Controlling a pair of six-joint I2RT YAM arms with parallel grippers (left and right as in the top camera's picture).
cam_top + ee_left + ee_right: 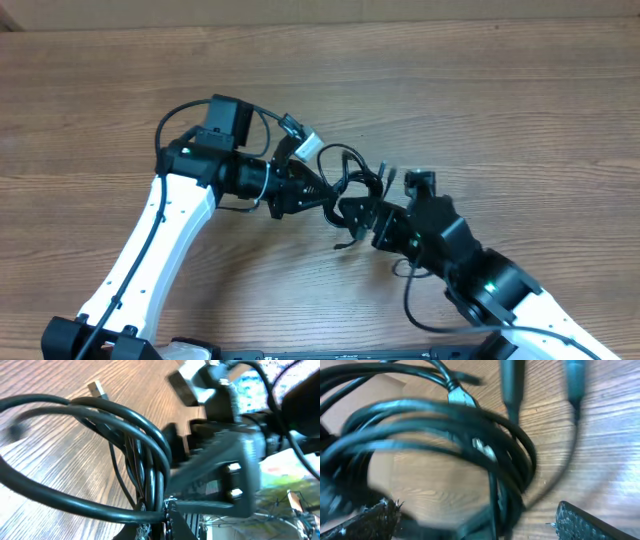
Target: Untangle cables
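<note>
The cables [352,178] are a coiled bundle of thin black cords held well above the wooden table between my two grippers. My left gripper [318,192] is shut on several strands at the bundle's left side; in the left wrist view the loops [145,445] run into the closed jaws [162,510], and a silvery plug [97,389] hangs beyond. My right gripper [358,215] is open at the bundle's lower right. In the right wrist view the coil [445,420] passes between the wide-apart fingers [480,520], with silvery plug tips [482,449] showing.
The wooden table [480,90] stretches on all sides. Thicker black robot wires with a white tag [305,143] loop over the left wrist. The right arm's body [230,460] is close in front of the left gripper.
</note>
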